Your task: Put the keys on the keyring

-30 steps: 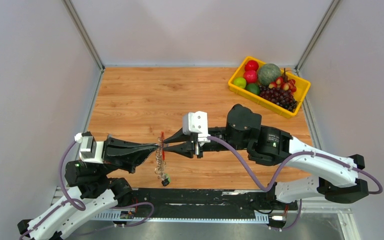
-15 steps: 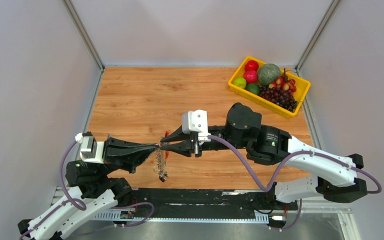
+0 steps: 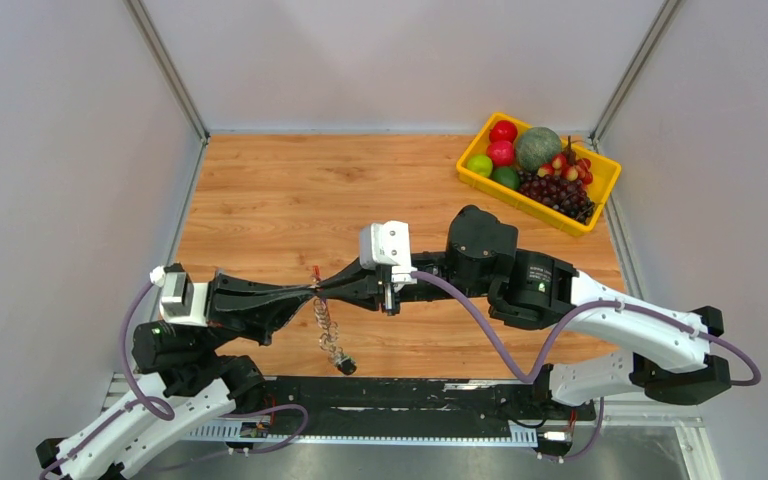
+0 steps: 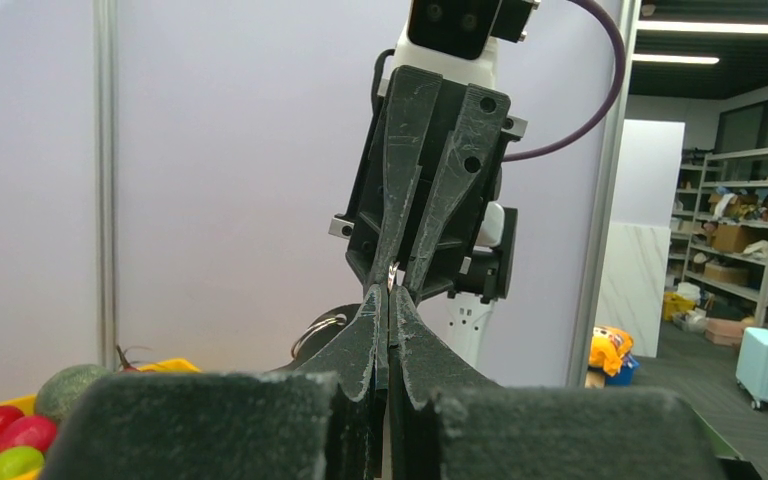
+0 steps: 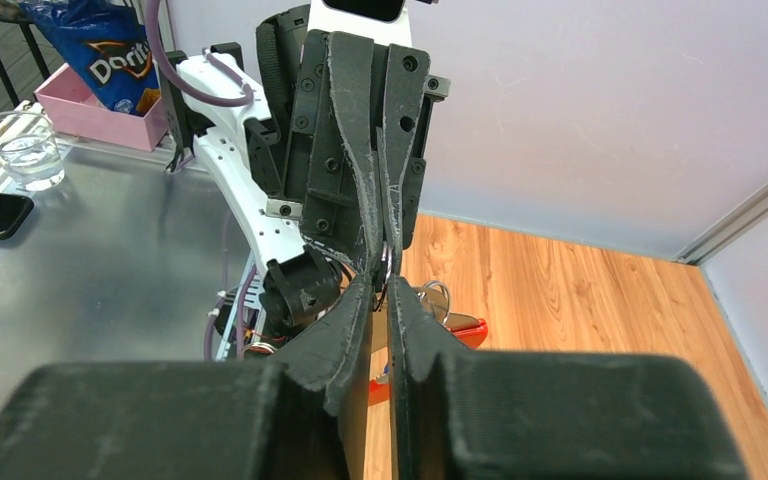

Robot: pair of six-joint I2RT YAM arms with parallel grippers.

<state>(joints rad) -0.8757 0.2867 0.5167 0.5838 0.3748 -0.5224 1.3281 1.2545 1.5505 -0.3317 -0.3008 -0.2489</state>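
My two grippers meet tip to tip above the front middle of the table. My left gripper (image 3: 312,291) is shut on the keyring (image 3: 314,272), whose red curved part shows just above its tips and in the right wrist view (image 5: 460,330). My right gripper (image 3: 326,289) is closing from the other side, with a thin silver sliver (image 4: 390,276) between its tips. A chain of silver rings (image 3: 326,330) hangs below the meeting point and ends in a dark-headed key (image 3: 345,366). One silver ring (image 4: 315,330) shows beside my left fingers. The other keys are hidden.
A yellow tray (image 3: 475,180) of fruit stands at the back right corner. The wooden table (image 3: 280,190) is walled by grey panels on three sides. A black rail (image 3: 430,395) runs along the near edge between the arm bases.
My right gripper has been closing at the keyring. Its tips shifted a little left. The hanging chain swung, and its dark key now sits further right.
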